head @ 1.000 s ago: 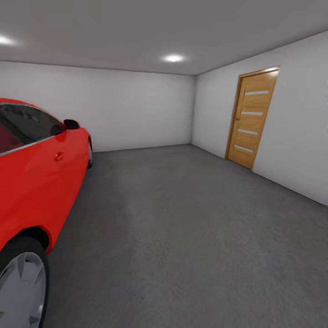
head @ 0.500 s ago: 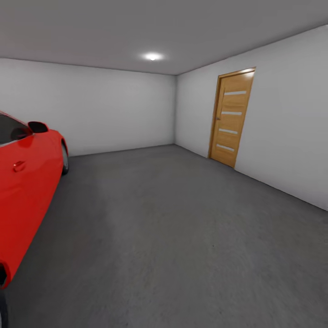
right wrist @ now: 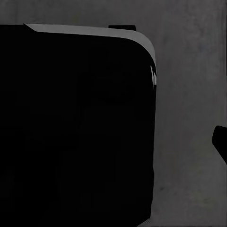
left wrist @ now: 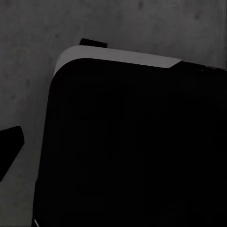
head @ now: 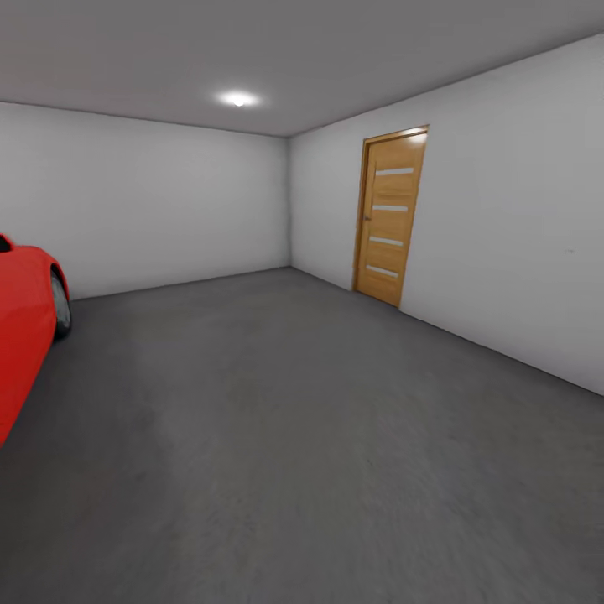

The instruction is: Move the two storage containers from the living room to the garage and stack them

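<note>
The head view looks across the garage: a dark grey speckled concrete floor [head: 319, 436] runs from near to far, met by plain pale grey walls [head: 168, 201]. At the left edge stands part of a red car [head: 21, 327] with one wheel showing. On the right wall, toward the far corner, is a closed wooden door [head: 390, 216] with four pale horizontal strips. A round ceiling light [head: 239, 99] glows overhead. Each wrist view looks down at the same concrete past a large black rounded body [left wrist: 137, 146] with a light grey edge. Whether either tool is wide, narrow or holding something cannot be told.
</note>
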Controlling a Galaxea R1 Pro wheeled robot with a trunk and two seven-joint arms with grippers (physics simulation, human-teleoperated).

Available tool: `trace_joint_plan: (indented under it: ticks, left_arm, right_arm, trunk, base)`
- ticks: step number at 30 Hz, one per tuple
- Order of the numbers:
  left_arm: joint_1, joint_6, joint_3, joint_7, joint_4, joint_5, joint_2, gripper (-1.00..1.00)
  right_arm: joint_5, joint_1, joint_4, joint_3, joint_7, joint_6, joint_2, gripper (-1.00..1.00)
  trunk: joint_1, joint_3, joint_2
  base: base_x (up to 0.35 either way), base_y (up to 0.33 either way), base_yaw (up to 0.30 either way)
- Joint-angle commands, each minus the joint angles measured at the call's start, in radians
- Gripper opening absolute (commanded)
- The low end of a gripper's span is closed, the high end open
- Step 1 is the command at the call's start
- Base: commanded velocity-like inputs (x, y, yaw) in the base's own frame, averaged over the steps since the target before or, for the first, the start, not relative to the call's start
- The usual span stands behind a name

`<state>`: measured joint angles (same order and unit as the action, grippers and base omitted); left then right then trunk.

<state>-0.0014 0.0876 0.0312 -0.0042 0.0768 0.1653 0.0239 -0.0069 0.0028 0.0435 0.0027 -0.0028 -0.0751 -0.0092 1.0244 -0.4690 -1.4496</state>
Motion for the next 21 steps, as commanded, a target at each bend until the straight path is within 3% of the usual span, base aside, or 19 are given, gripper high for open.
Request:
trace_joint_plan:
  ticks: [1,21]
  left_arm:
    - [0.000,0.003,0.003,0.000,0.000,0.005,0.000,1.00]
    - [0.000,0.001,0.003,0.001,0.000,0.005,0.000,1.00]
  right_arm:
    - [-0.001,0.000,0.001,0.000,0.000,-0.002,0.000,1.00]
    - [0.007,0.000,0.001,0.013,0.001,0.003,0.003,1.00]
  trunk:
    - [0.001,-0.001,0.000]
    - [0.001,-0.001,0.000]
  base:
    - [0.324,0.000,-0.140]
    - [0.324,0.000,-0.012]
